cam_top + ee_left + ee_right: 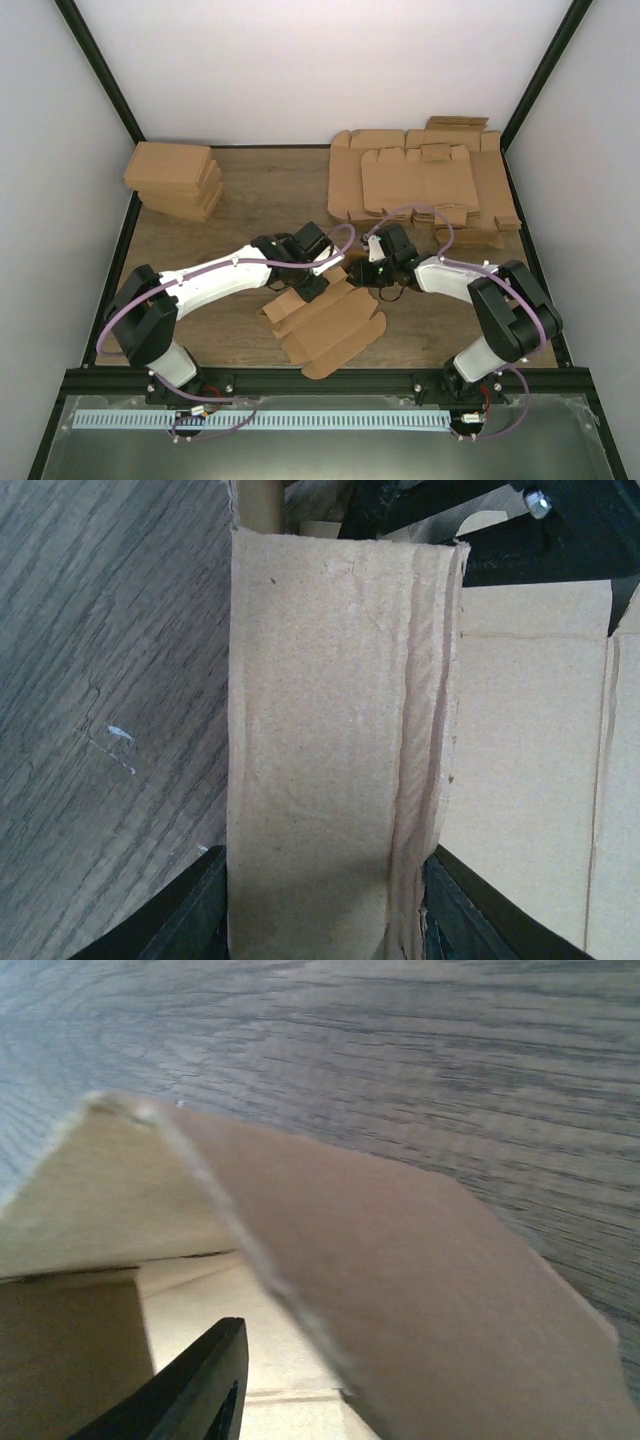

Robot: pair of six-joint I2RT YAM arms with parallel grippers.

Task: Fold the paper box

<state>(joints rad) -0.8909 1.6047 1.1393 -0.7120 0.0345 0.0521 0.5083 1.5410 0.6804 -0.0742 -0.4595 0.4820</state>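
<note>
Brown cardboard box [330,328], creased, flaps half raised, at middle of table's [240,195] near edge. Folded strip pinched by left gripper [325,885], set half wide. Right gripper [374,272] at far flap: only one finger [205,1380] visible, view blurred, nearly half open, whether moving impossible to tell.

Light-brown paper box [335,325], grey-brown wood-grain table [260,195], white-and-black arms [215,277], purple cables [112,322], matching brown cardboard sheets [420,180]

Flap of the paper box [330,730] between fingers [190,920] of the left end effector [325,915]
The creased panel stands beside the wood-grain surface [100,730]; both fingers seem to press its edges.
</note>
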